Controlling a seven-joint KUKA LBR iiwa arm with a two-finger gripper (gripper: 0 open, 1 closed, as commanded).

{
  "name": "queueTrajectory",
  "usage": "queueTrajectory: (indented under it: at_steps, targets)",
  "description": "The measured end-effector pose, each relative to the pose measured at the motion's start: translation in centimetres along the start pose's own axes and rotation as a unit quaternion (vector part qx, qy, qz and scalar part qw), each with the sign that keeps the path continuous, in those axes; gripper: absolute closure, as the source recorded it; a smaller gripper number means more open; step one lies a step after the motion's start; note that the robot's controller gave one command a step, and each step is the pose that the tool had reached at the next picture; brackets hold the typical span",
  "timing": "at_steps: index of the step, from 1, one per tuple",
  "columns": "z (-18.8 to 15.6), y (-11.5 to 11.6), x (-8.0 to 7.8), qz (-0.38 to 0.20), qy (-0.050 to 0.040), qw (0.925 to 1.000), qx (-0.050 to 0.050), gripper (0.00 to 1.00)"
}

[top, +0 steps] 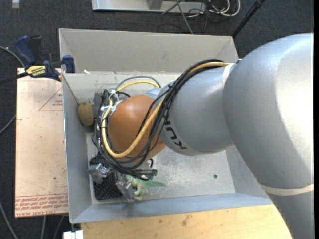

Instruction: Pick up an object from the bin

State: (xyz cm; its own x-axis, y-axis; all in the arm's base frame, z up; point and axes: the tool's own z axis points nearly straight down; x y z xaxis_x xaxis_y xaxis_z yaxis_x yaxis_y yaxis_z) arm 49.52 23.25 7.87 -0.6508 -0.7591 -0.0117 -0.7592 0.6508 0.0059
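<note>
Item 1. Grey metal bin, floor scuffed and mostly bare toward its right half.

Item 2. Arm, grey, reaching in from the right and crossing most of the bin. An orange cover, rounded, sat at its wrist, with black and yellow cables looped over and around it.

Item 3. Gripper, lowered into the near-left corner of the bin, below the orange cover. Whether it was clenched or released could not be told from where I stood; cables and wrist hardware hid it.

Item 4. Black mesh piece, flat and dotted with small holes, lying on the floor in that same near-left corner, just beside the gripper on its left and partly under it.

Item 5. Green piece, thin and pointed, poking out to the right of the gripper, low against the floor. Whether the gripper held it could not be told.

Item 6. Brown oval thing, dull and rounded, resting against the left wall toward the far end, apart from the gripper.
</note>
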Motion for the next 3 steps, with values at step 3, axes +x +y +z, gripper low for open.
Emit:
queueTrajectory:
  at_steps: [3]
  targets:
    - [-5.5,-0.2,0.1,0.002,0.0061,1.0000,0.002,1.00]
